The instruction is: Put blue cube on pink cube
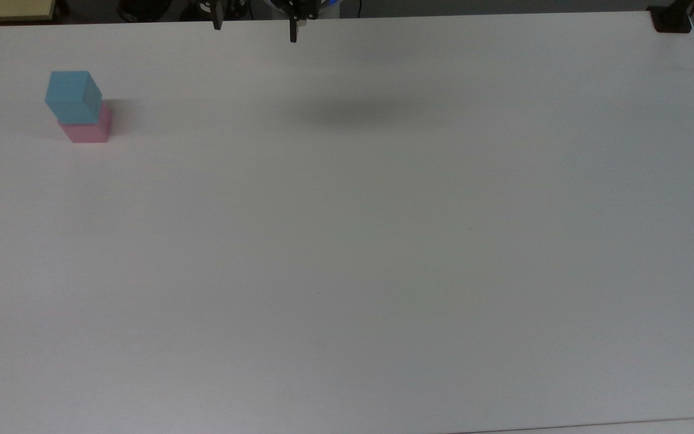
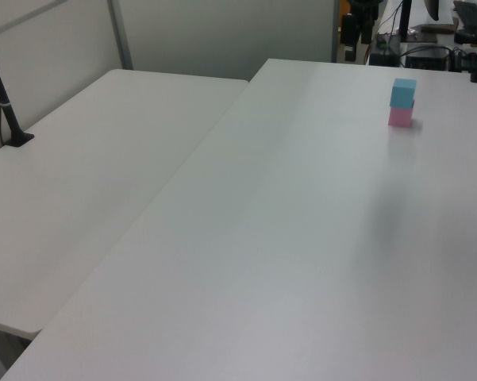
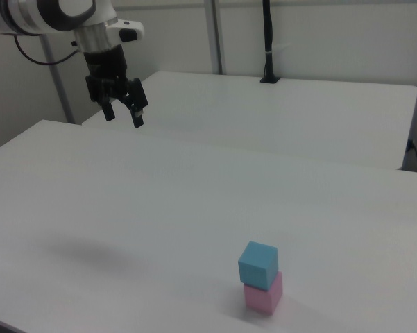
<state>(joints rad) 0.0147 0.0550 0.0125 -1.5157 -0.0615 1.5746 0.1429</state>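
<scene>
The light blue cube point(image 1: 73, 95) rests on top of the pink cube point(image 1: 89, 128), turned a little against it, near the top view's left edge. The same stack of blue cube point(image 3: 258, 264) on pink cube point(image 3: 264, 294) stands low in the right view, and the blue cube point(image 2: 403, 92) over the pink cube point(image 2: 401, 117) at the left view's upper right. My gripper point(image 1: 255, 31) hangs open and empty at the table's far edge, well to the top view's right of the stack. In the right view the gripper point(image 3: 123, 116) is high above the table, fingers spread.
The white table point(image 1: 383, 241) spreads wide around the stack. A second white table point(image 2: 87, 175) adjoins it on the left view's left. A black post point(image 3: 267, 41) stands on the far table, and a black mount point(image 1: 671, 18) sits at the top view's upper right corner.
</scene>
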